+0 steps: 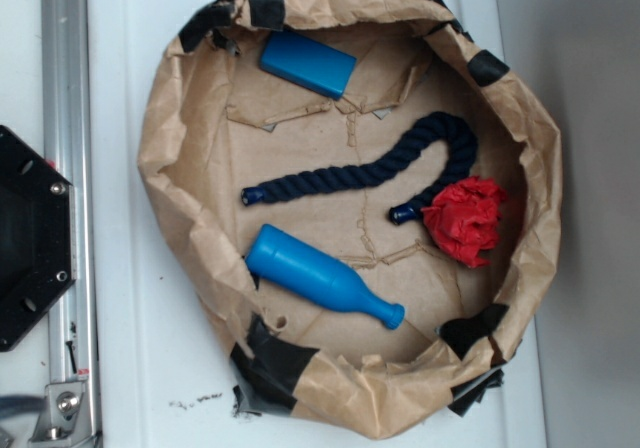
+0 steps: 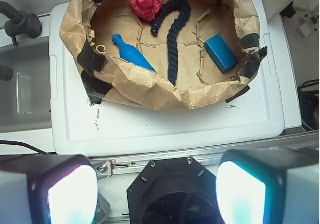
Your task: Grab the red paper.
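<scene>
Brown paper nest [image 2: 150,86] holds the red paper [image 2: 145,2], well beyond the fingers [image 2: 65,194] (spread apart).

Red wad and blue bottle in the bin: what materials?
Red wad: thin paper, probably tissue, matte; sharp crumpled creases. Blue bottle: likely hard plastic, smooth, semi-gloss; even colour with a soft sheen, no seams visible.

One red paper [image 1: 466,220]; one blue bottle [image 1: 318,276]; one blue block [image 1: 307,63]; one dark rope [image 1: 372,171]; one brown paper basin [image 1: 180,158].
</scene>
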Robot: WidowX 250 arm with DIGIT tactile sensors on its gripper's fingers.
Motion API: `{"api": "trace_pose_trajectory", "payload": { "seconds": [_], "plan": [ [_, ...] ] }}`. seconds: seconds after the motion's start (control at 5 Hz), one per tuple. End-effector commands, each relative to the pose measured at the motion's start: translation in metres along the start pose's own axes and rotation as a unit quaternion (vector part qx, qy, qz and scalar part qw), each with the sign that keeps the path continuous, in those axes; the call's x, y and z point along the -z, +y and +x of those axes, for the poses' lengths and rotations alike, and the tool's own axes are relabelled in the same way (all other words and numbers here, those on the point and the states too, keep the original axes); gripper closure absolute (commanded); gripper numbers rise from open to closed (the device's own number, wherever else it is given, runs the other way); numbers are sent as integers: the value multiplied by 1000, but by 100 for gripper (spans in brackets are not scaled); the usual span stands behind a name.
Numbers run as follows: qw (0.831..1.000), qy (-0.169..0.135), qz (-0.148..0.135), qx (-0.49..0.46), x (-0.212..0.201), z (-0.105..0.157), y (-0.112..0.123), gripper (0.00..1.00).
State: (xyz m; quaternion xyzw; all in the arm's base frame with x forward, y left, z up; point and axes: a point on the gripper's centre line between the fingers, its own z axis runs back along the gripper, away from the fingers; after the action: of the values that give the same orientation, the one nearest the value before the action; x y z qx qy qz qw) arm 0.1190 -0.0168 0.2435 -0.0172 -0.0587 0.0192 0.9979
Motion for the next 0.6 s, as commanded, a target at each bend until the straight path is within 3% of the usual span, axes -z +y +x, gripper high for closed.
{"api": "trace_pose_trajectory", "payload": {
  "seconds": [0.0,0.2,0.4],
  "plan": [
    [1000,0,0,0,0,0,0,0],
    [998,-52,29,7,52,45,11,0],
    [997,-72,15,39,74,88,1,0]
  ]
}}
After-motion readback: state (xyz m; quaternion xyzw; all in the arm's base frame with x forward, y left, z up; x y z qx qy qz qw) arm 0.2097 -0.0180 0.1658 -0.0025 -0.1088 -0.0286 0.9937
